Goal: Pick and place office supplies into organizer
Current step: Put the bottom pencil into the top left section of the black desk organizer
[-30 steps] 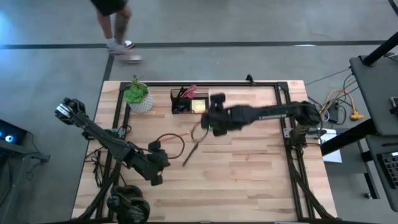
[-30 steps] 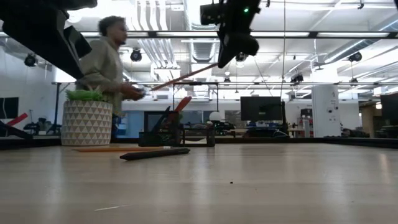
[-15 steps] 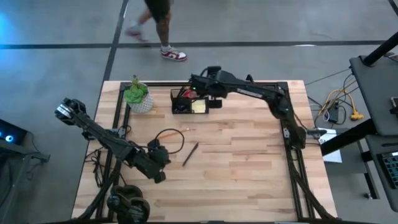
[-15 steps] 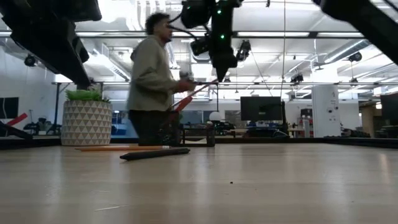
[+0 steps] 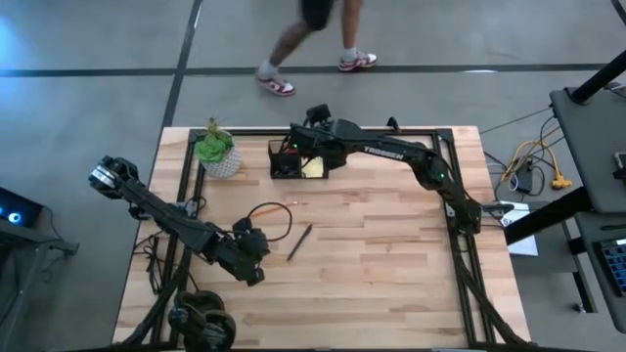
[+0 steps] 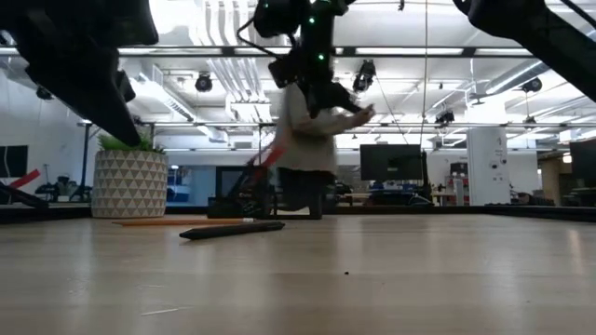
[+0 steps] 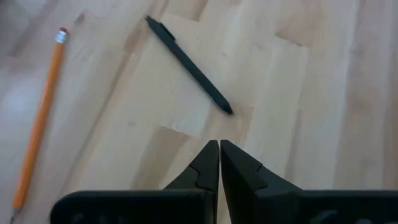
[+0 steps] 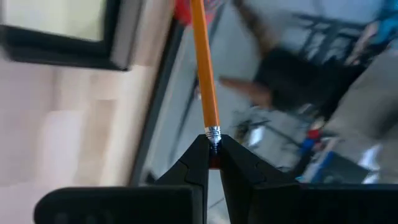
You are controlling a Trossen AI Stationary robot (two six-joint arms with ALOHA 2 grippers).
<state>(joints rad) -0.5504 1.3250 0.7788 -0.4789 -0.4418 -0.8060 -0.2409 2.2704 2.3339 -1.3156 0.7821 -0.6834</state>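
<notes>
My right gripper [image 5: 299, 147] [image 8: 213, 148] hangs over the black organizer [image 5: 286, 160] at the far edge, shut on an orange pencil [image 8: 202, 68]. The organizer holds a yellow sticky-note pad [image 5: 313, 168] and a red scissors handle [image 8: 182, 9]. The pencil's far end runs out of the right wrist view. My left gripper [image 5: 256, 242] [image 7: 219, 149] is shut and empty above the table's near left part. A black pen [image 5: 299, 242] [image 7: 189, 65] and a second orange pencil [image 7: 38, 118] [image 6: 158, 222] lie flat on the wood beside it. My right gripper pinches the orange pencil at its eraser end, just behind the metal ferrule [image 8: 213, 132], between the tips of its two fingers. The pencil points straight away from the fingers, along them, and is lifted clear of the table. Its far end passes over the organizer's edge.
A green plant in a white patterned pot [image 5: 217, 152] [image 6: 130, 184] stands left of the organizer. A dark cable loop [image 5: 262, 217] lies by my left arm. A person [image 5: 313, 39] [image 6: 303, 158] walks past beyond the far edge. Bare wood [image 5: 391, 264] fills the near right.
My right gripper has carried the pencil from beside the organizer toward the far edge, to above the organizer, turning as it went. It stayed shut on the pencil. The person has walked rightward behind the table.
</notes>
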